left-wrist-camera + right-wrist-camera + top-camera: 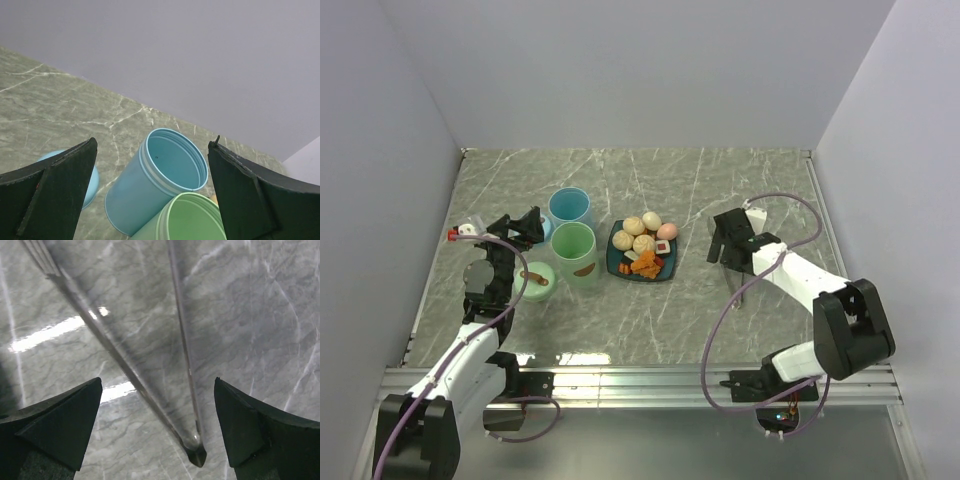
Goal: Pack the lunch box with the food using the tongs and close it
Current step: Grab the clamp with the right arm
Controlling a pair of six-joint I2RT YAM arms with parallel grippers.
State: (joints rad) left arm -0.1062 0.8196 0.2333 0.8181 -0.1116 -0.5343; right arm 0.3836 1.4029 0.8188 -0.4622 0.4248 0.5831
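1. Both pairs of jaws gape wide and hold nothing.
2. The left gripper (523, 228) is near the desk's left edge, pointing at the open blue container (160, 180) and the green container (187, 220) touching it.
3. The right gripper (157, 382) hangs over the tongs (186, 360), which lie flat on the desk's right half with their joined end between the fingers, clear of both.
4. The food (642, 243) sits on the teal plate (612, 262) at mid-desk, just right of the green container.

Food (642, 240) sits on the plate (669, 265), containers (574, 252) to its left, tongs (183, 340) right.
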